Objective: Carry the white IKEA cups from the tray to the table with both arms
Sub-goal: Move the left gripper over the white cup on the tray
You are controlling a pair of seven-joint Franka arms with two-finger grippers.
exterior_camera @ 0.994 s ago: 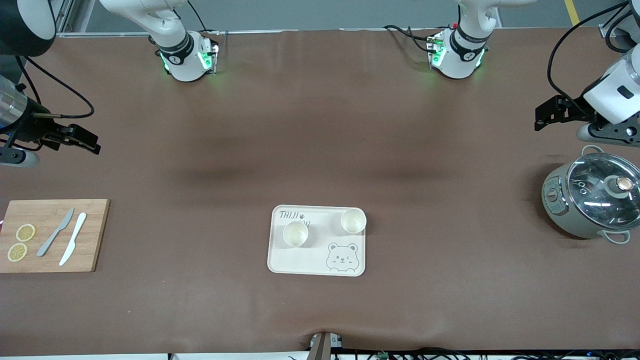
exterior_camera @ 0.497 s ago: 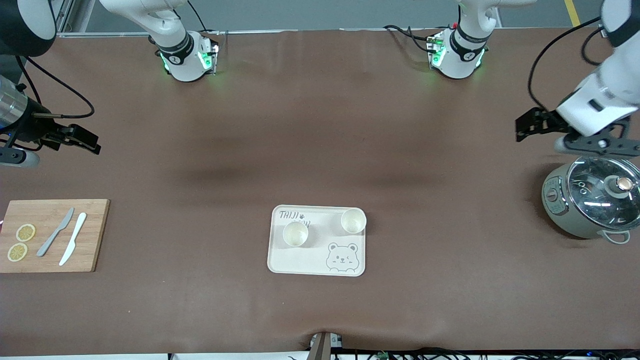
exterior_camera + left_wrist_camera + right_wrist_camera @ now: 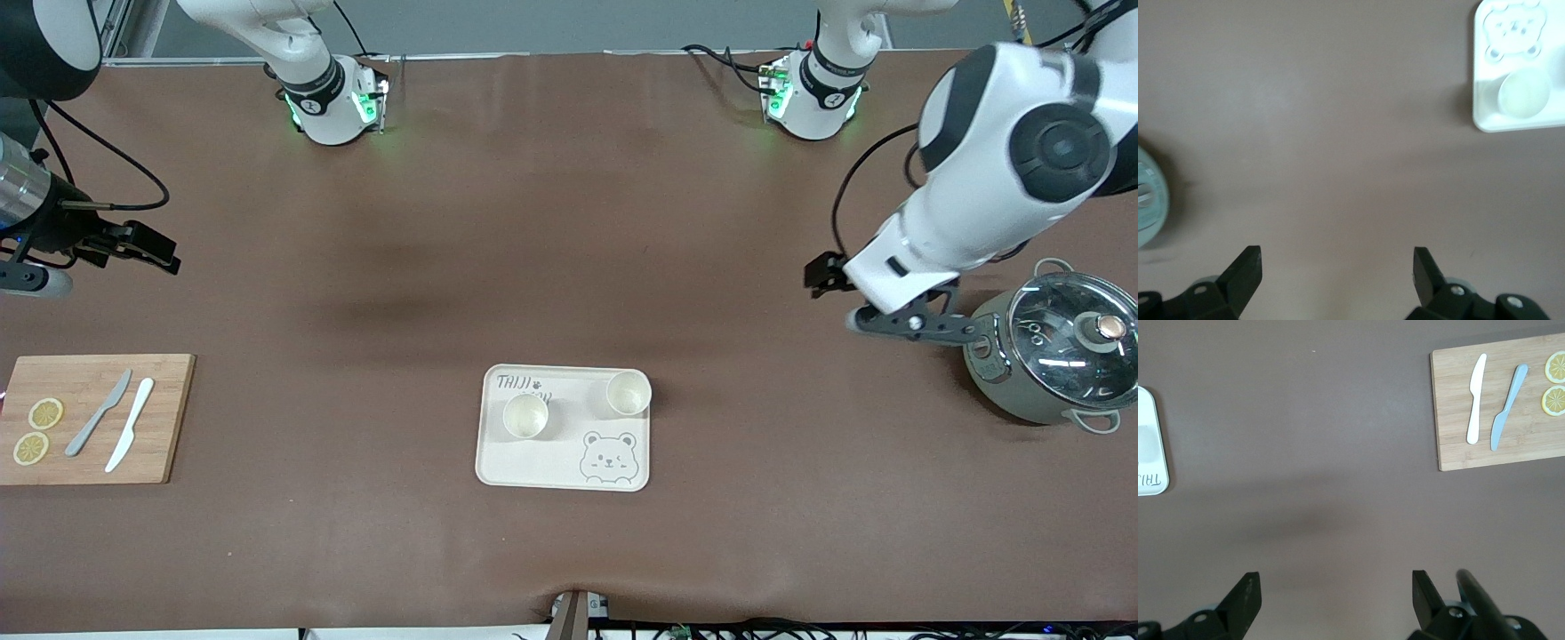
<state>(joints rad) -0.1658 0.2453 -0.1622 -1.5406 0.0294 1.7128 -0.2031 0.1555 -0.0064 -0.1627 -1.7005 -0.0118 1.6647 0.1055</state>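
Note:
Two white IKEA cups stand upright on a cream tray [image 3: 533,462] with a bear drawing. One cup [image 3: 525,416] is toward the right arm's end, the other cup [image 3: 629,394] toward the left arm's end and a little farther from the front camera. My left gripper [image 3: 818,273] hangs open and empty over bare table between the tray and the pot. The left wrist view shows that gripper [image 3: 1337,267] wide open, with the tray [image 3: 1485,113] and one cup [image 3: 1523,92] off to one side. My right gripper [image 3: 160,253] waits open at the right arm's end; its wrist view shows the gripper [image 3: 1336,590] over bare table.
A grey-green pot [image 3: 1049,356] with a glass lid stands at the left arm's end, close beside the left wrist. At the right arm's end a wooden cutting board [image 3: 160,427] carries two knives [image 3: 116,422] and two lemon slices [image 3: 37,431]. Brown table lies around the tray.
The left arm has swung in from the pot's end of the table toward the tray, its gripper still open. The right arm and the cups have not moved.

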